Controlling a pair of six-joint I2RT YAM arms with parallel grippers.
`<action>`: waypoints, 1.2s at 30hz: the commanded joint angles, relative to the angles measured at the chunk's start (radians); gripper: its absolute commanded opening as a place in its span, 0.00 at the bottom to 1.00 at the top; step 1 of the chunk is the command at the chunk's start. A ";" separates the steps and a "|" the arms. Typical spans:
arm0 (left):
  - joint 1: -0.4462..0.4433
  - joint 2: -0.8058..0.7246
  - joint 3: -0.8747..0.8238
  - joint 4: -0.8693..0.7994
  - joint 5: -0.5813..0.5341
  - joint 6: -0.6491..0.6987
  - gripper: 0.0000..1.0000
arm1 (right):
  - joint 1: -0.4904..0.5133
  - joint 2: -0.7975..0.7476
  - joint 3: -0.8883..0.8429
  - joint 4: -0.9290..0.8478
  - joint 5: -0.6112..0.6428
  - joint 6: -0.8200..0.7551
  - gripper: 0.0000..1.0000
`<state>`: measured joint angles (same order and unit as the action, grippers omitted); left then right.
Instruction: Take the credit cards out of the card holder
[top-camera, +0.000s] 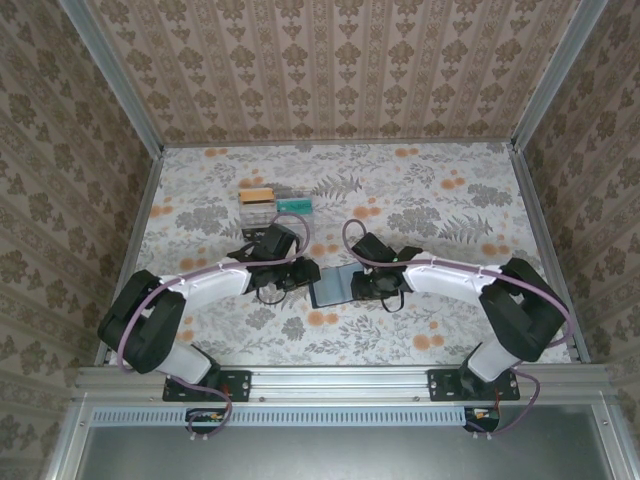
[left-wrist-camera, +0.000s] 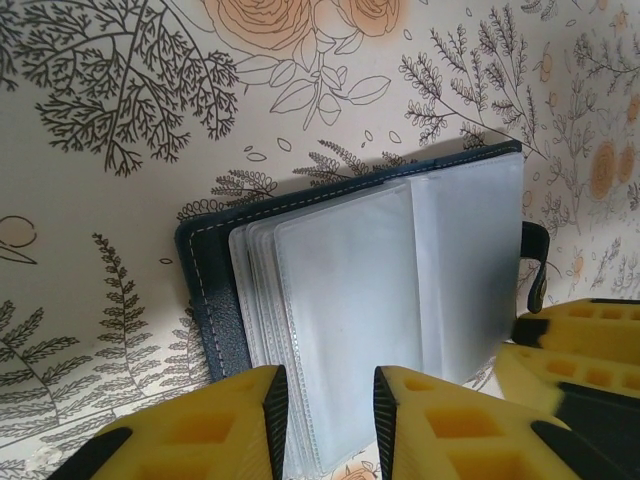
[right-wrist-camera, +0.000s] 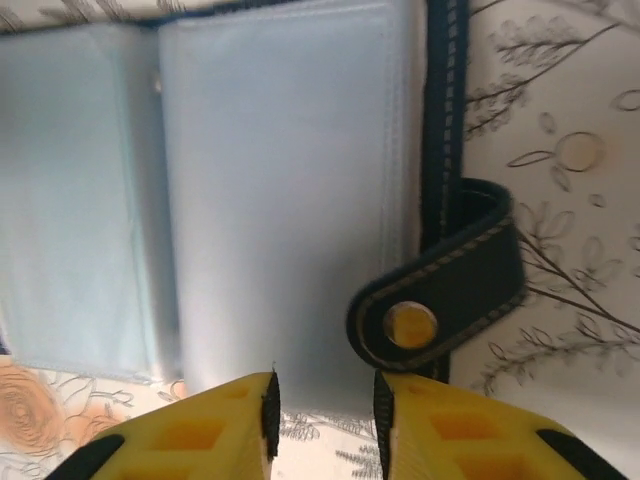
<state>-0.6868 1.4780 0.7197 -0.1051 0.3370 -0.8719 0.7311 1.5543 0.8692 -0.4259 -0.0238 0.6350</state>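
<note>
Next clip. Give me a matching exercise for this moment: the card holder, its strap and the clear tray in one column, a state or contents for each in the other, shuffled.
Things:
1. card holder
2. strap
3. tray

States:
A. has a tan card and a teal card in it
B. lies open, see-through pockets showing
C. carries a round metal snap

Pairs: 1-B, 2-C, 3-A

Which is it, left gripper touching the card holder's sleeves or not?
Cannot tell. Left wrist view: sleeves of the card holder reach between the open jaws of the left gripper, but neither contact nor gap shows plainly.
</note>
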 joint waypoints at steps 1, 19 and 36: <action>-0.011 -0.003 0.020 -0.009 0.002 0.006 0.31 | 0.003 -0.081 0.042 -0.080 0.075 0.014 0.39; -0.030 0.024 0.043 -0.033 0.008 0.007 0.33 | -0.072 0.065 -0.022 0.070 -0.060 0.034 0.31; -0.036 0.079 0.028 0.022 0.051 -0.019 0.33 | -0.063 0.059 -0.068 0.109 -0.079 0.074 0.26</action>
<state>-0.7132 1.5440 0.7364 -0.1036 0.3683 -0.8730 0.6609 1.6077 0.8227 -0.3134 -0.0875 0.6891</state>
